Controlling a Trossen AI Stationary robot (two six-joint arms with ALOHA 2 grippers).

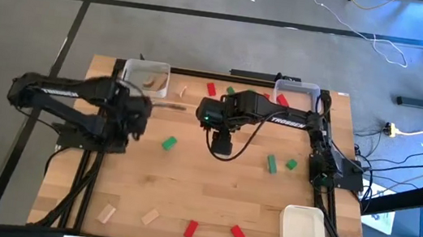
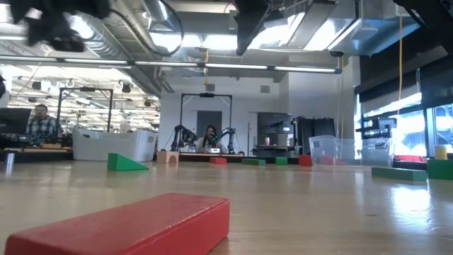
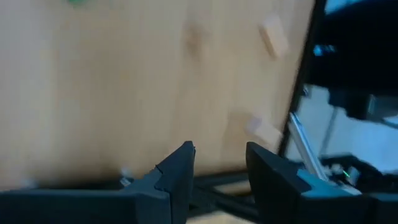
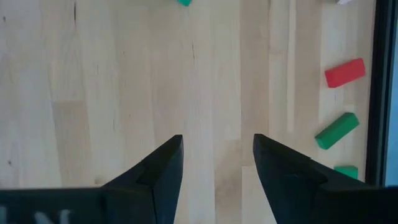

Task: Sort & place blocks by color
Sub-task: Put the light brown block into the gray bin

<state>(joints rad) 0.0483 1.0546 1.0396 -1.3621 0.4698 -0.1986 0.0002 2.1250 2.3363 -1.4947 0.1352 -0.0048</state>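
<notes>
Red, green and tan blocks lie flat and scattered on the wooden table (image 1: 210, 192). Red blocks (image 1: 190, 229) and tan blocks (image 1: 150, 217) lie near the front edge. Green blocks (image 1: 272, 163) lie at mid-right, and one green block (image 1: 169, 142) lies between the two arms. More red and green blocks (image 1: 211, 90) lie at the far edge. My left gripper (image 1: 136, 121) (image 3: 221, 149) hovers open over the table's left side, with nothing between its fingers. My right gripper (image 1: 222, 144) (image 4: 217, 140) hovers open above bare wood at the table's middle.
Two clear bins (image 1: 147, 77) (image 1: 297, 89) stand at the far edge; the left one holds a tan piece. A white tray (image 1: 304, 235) sits at the near right corner. In the low view a red block (image 2: 134, 223) lies close in front. People show in the room beyond.
</notes>
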